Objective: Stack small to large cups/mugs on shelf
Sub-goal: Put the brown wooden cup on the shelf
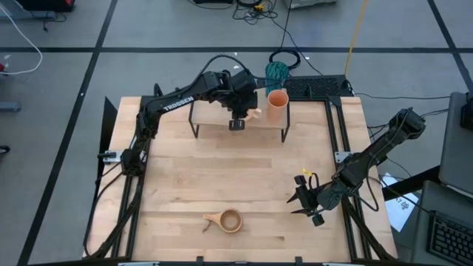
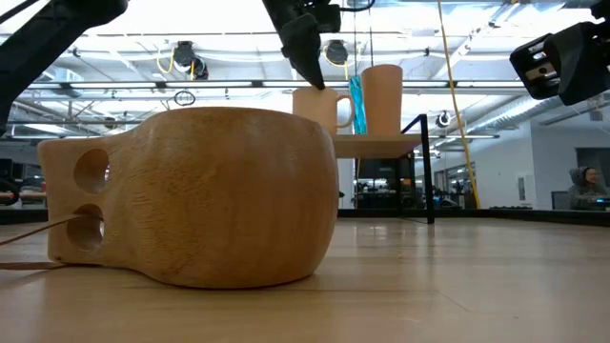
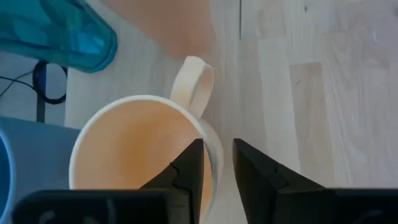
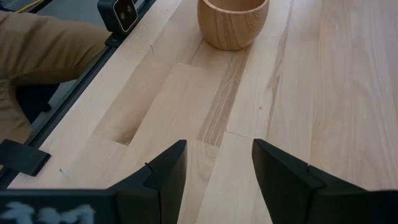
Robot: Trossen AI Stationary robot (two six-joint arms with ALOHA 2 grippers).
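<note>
**A:** Where is your left gripper (image 3: 216,163)?

**B:** Over the shelf (image 1: 214,118) at the far side of the table (image 1: 222,177). Its fingers stand narrow, one inside and one outside the rim of the orange handled mug (image 3: 140,155), open around the wall just by the handle. You see the mug standing on the shelf board in the low view.

**A:** What else sits on your shelf?

**B:** The orange-brown tumbler (image 1: 277,103) stands upright just beside the mug, toward the shelf's right end. The teal textured tumbler (image 1: 276,72) shows right behind it; the left wrist view has it tilted. A blue cup (image 3: 9,168) edges into that wrist view beside the mug.

**A:** And your right gripper (image 4: 216,163)?

**B:** Low over the table's near right part, fingers partly open, holding nothing. The tan wooden cup (image 1: 230,220) stands upright near the front edge, well apart from the shelf, stub handle toward your left arm.
</note>
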